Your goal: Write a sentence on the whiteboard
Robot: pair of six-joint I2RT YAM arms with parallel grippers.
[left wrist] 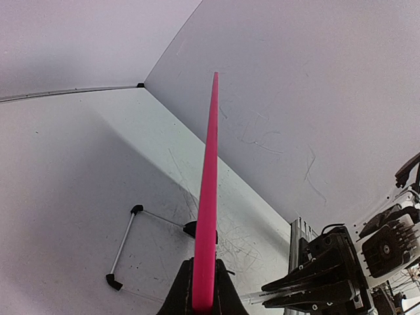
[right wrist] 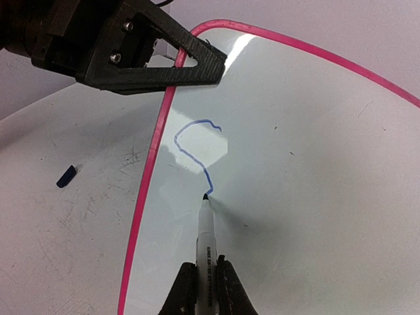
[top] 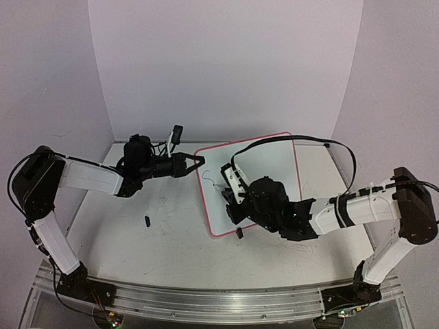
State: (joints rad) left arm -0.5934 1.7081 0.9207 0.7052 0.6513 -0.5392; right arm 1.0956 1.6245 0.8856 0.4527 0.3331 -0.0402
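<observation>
A: As the overhead view shows, one whiteboard (top: pixel 264 171) sits on the table (top: pixel 171 247); the left gripper (top: pixel 199 161) pinches its left rim.
B: Left wrist?
A: One pink rim, edge-on, clamped in those jaws.
B: Right wrist?
A: The right gripper (right wrist: pixel 205 292) clasps one marker (right wrist: pixel 205 233), its tip touching the board at one blue stroke (right wrist: pixel 190 152). One dark cap (right wrist: pixel 65 176) lies off the board.

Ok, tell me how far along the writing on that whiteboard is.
Done: the left gripper clamps the whiteboard by its pink rim, and the marker is uncapped; a small dark piece, likely its cap, lies on the table. In hand: the right gripper holds the marker, tip on the board at the end of one blue stroke. Left: nearly the whole sentence.
</observation>
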